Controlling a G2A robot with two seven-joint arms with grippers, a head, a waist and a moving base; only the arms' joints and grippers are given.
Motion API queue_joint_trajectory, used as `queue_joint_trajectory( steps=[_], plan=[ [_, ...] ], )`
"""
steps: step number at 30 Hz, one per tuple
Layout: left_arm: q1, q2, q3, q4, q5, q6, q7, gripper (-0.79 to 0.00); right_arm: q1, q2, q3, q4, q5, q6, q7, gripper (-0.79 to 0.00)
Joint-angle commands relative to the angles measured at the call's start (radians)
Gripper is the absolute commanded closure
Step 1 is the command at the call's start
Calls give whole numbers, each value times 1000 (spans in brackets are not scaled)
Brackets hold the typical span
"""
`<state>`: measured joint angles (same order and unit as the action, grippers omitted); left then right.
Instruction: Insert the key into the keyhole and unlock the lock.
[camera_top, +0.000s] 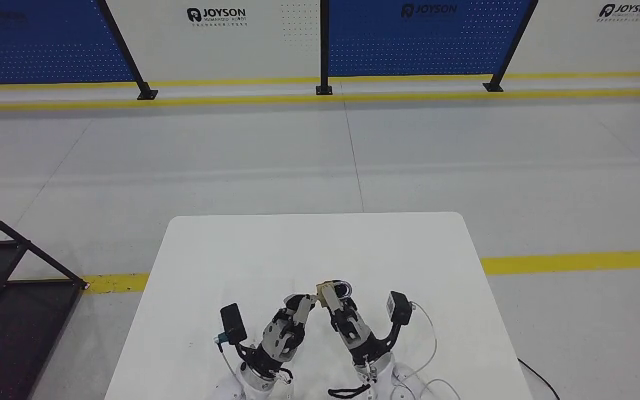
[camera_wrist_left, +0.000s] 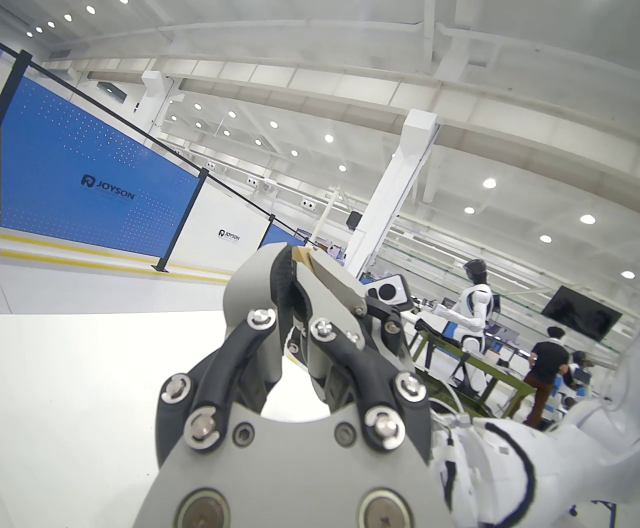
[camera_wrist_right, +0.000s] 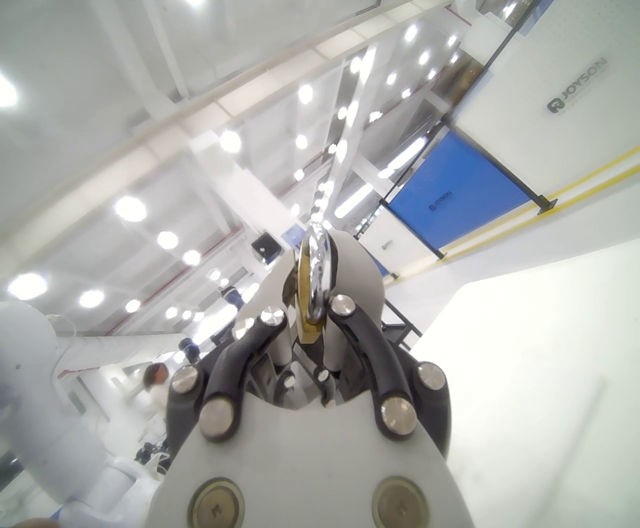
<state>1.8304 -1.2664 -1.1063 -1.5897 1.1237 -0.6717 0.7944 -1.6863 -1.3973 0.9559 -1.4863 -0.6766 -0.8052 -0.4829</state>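
As both hang above the table (camera_top: 250, 250), right hand (camera_wrist_right: 319, 246) pinches the lock (camera_wrist_right: 311, 296); left hand (camera_wrist_left: 295, 253) is pressed together, tips beside it.

The brass, chrome-shackled lock (camera_wrist_right: 304, 320) sat clamped in the right end effector (camera_wrist_right: 320, 242). The left end effector (camera_wrist_left: 298, 253) pinched the tan key (camera_wrist_left: 301, 256).
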Motion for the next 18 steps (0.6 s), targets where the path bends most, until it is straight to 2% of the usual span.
queue_joint_trajectory(
  steps=[1, 10, 16, 17, 18],
  plan=[
    [-2, 1, 0, 8, 26, 9, 21, 0, -1, 1, 1, -2, 4, 3, 6, 0],
    [-14, 0, 12, 29, 112, 90, 100, 0, -8, 3, 6, -11, 15, 3, 23, 0],
    [-23, -1, 25, 41, 115, 106, 115, 0, -13, 6, 11, -17, 19, -1, 34, 0],
    [-23, -1, 28, 42, 112, 103, 115, -40, -14, 7, 12, -18, 19, -1, 36, 0],
    [-22, -1, 30, 43, 101, 94, 114, -126, -15, 7, 13, -19, 20, -2, 37, 0]
  ],
)
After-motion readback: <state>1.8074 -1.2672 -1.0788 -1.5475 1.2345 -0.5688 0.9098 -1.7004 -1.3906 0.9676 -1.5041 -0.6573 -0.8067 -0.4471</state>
